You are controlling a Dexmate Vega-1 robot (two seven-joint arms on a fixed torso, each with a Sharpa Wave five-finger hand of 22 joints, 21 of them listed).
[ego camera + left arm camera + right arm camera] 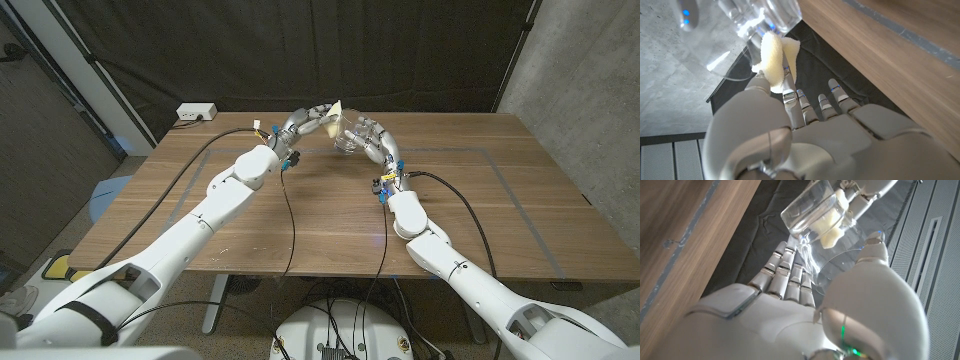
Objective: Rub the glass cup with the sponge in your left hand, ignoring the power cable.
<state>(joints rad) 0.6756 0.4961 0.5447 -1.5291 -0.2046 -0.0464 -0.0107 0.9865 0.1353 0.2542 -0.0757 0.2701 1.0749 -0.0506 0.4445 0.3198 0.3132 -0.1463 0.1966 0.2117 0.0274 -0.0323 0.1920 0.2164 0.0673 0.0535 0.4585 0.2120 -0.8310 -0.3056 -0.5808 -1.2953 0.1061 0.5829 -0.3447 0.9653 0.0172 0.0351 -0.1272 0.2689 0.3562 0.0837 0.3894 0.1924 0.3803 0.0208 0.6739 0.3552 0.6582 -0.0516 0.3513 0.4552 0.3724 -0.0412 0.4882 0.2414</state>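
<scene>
Both hands closed: left hand (pixel 303 122) on sponge (pixel 331 113), right hand (pixel 368 135) on glass cup (pixel 349 136).

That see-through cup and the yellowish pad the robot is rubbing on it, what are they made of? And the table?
The cup looks like clear glass, or maybe hard plastic: you see straight through it, with bright glints. The pad, a sponge, seems soft foam, pale yellow, matte and crumpled in the left hand. The table looks like brown wood or veneer, with visible grain and a dull sheen.
</scene>
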